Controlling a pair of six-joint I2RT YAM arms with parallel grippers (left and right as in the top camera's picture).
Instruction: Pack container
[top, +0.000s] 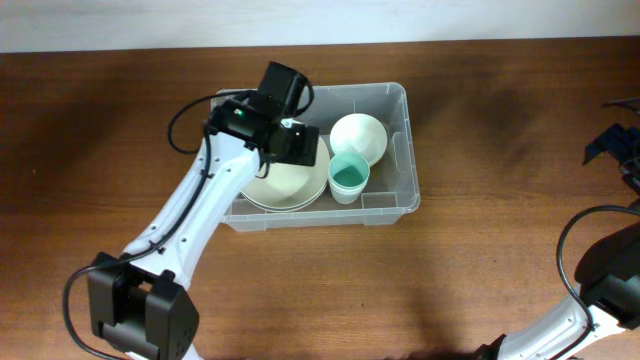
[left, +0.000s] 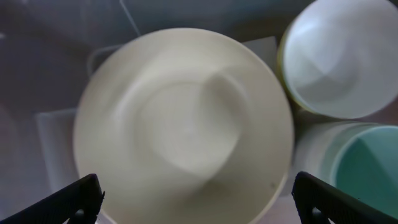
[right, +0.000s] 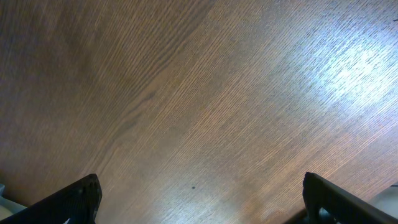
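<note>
**On the table, toward its far edge: container holds three stacks of vessels; both grippers open and empty**

At the near edge of the table (top: 100, 120), the left arm (top: 195, 205) rises from its base at the near left corner and reaches diagonally toward the far edge. The right arm (top: 600, 290) stands at the near right corner.

The container (top: 330, 214) sits about midway across the table's width, toward the far edge, with its long sides roughly parallel to that edge. It is upright and rests flat on the wood.

Inside it, by the near long wall and right of centre, stands a stack of upright cups, a teal one nested in white. To the left of the cups lies a stack of large cream bowls (top: 290, 185), mouth up, which fills the left half of the container. Beyond the cups, toward the far right corner, sits a stack of small bowls, the top one white, mouth up and tipped a little. The cups stand close against both stacks of bowls; contact cannot be confirmed.

The left gripper (left: 199, 198) hangs directly over the large cream bowls. Its fingers are spread wide, level with the bowls' two sides, and hold nothing.

The right gripper (right: 202, 202) is at the right edge of the table, well apart from the container, over bare wood. Its fingers are also spread wide, with nothing between them.
</note>
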